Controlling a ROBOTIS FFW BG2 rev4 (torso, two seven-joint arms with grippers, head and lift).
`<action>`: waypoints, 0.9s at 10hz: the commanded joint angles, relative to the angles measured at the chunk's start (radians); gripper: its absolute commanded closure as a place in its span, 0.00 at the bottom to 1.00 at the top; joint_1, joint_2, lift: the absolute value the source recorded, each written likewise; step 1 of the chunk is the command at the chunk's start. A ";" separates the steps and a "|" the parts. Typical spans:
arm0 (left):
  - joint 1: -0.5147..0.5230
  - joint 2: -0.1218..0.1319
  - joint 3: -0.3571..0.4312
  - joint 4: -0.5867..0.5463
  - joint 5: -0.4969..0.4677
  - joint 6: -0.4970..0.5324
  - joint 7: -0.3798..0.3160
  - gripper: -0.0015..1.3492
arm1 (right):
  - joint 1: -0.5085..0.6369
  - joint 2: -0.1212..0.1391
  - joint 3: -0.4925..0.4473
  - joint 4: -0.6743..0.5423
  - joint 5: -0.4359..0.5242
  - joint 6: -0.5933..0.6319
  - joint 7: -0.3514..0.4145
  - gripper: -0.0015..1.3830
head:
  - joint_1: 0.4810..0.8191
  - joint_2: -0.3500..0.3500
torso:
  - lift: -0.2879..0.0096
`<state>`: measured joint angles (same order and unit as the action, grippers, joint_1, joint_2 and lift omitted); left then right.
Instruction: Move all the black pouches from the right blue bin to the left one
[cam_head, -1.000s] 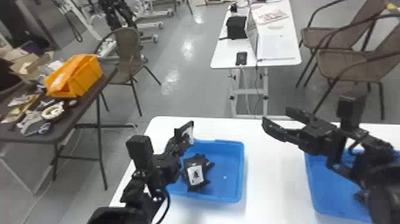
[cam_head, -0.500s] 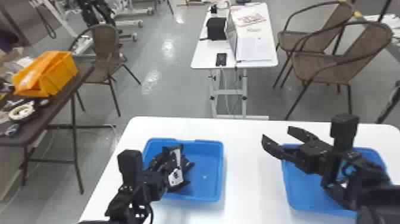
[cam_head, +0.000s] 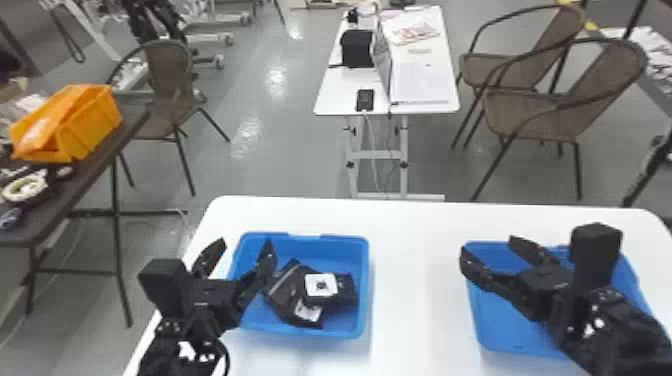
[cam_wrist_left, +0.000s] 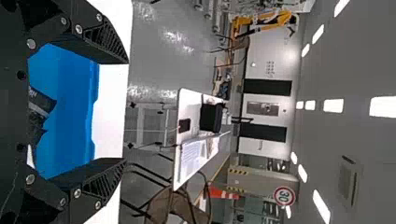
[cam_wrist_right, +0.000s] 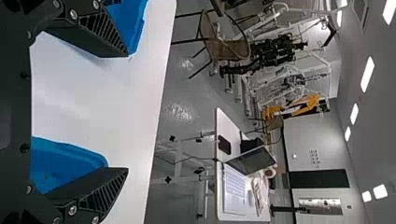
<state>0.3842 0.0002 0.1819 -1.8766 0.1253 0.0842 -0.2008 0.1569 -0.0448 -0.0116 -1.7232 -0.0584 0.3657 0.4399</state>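
Black pouches with white labels lie heaped in the left blue bin. At that bin's left side my left gripper stands open, one finger over the bin and the other over the table left of it. In the left wrist view, a dark pouch lies behind the open left gripper. Over the right blue bin is my right gripper, open, its fingertips near the bin's back left corner; the arm hides part of that bin. The right wrist view has the right gripper open with nothing between its fingers.
Both bins stand on a white table with a bare strip between them. Beyond are another white table, brown chairs, and a dark table holding an orange bin.
The left gripper has opened and drawn back leftward from the pouches, which now lie in the left bin. The head view has shifted; the right gripper stays open near the right bin.
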 joint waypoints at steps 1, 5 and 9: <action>0.022 -0.003 0.011 -0.012 0.077 -0.070 0.041 0.20 | 0.059 0.000 -0.008 -0.041 0.011 -0.005 -0.049 0.11 | 0.63 0.72 | 1.00; 0.044 -0.003 0.005 -0.029 0.117 -0.113 0.096 0.20 | 0.162 0.009 -0.070 -0.046 0.035 0.009 -0.240 0.11 | 0.63 0.69 | 1.00; 0.045 -0.003 0.004 -0.029 0.128 -0.112 0.096 0.20 | 0.085 0.020 -0.200 0.166 0.008 -0.042 -0.240 0.11 | 0.63 0.54 | 1.00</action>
<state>0.4298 0.0000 0.1854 -1.9052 0.2526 -0.0279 -0.1043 0.2604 -0.0223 -0.2027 -1.5901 -0.0472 0.3313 0.1994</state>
